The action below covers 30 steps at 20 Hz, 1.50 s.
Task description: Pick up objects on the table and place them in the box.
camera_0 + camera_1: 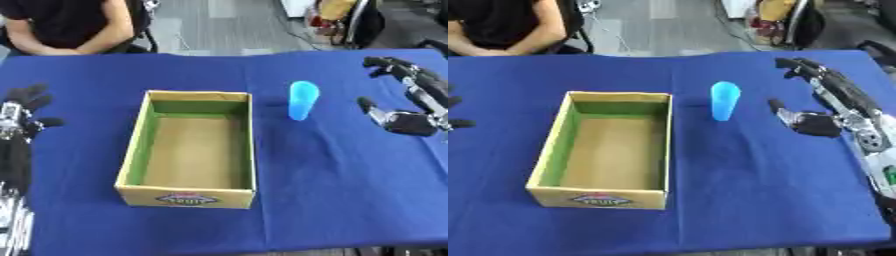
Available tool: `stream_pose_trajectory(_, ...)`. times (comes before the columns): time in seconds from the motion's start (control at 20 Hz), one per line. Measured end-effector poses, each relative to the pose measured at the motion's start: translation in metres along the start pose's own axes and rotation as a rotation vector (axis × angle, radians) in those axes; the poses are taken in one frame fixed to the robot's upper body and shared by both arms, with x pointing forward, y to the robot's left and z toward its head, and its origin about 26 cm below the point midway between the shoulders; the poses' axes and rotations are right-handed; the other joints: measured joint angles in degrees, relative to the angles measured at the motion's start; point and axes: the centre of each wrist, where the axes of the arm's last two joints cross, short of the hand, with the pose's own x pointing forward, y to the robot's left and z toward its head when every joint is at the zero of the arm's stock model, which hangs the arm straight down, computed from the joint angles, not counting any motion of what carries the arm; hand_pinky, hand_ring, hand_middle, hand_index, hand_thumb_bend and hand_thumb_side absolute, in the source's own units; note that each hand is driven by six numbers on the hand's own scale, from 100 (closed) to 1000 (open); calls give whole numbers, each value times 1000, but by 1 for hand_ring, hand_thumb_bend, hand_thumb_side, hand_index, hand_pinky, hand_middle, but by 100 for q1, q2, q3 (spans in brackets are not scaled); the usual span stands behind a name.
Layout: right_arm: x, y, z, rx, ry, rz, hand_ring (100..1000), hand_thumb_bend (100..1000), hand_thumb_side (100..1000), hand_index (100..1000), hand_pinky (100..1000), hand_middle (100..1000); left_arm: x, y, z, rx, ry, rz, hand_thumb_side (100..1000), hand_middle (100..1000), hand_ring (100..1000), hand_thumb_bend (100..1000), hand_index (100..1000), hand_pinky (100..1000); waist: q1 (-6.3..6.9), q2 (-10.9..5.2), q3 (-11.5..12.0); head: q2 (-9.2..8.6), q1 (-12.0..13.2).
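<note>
A light blue cup (pixel 303 100) stands upright on the blue table, just right of the cardboard box (pixel 131 160). The box is open-topped, green inside, and nothing lies in it. My right hand (pixel 833 107) hangs open to the right of the cup, fingers spread toward it with a clear gap between them and the cup. At the table's left edge my left hand (pixel 19 117) hangs open in the air, fingers pointing sideways, holding nothing.
The blue tablecloth (pixel 350 190) covers the whole table. A person in a dark shirt sits beyond the far left edge, arms off the table. Chairs and cables stand on the floor behind.
</note>
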Motion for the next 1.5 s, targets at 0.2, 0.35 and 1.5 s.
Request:
stream_pose_trajectory(0.2,-7,4,-6,60,-12,18,797,429,640,991,846,881,-1,0,0,-1,2,0,1000,860,848,399,831,628,0,0,13,0,0)
stream_pose_trajectory(0.35,-14,7,-14,114,-20,25,797,499,650,993,846,895,-1,0,0,-2,5,0,1000,860,848,399,831,628,-2,0,28,0,-1)
stream_pose_trajectory(1.5,-38,5,-69,354,-39,132,812,578,651,992,823,937,-4,-2,1,-16,13,0,1000,859,848,404,829,627,-20,-2,93,0,-7)
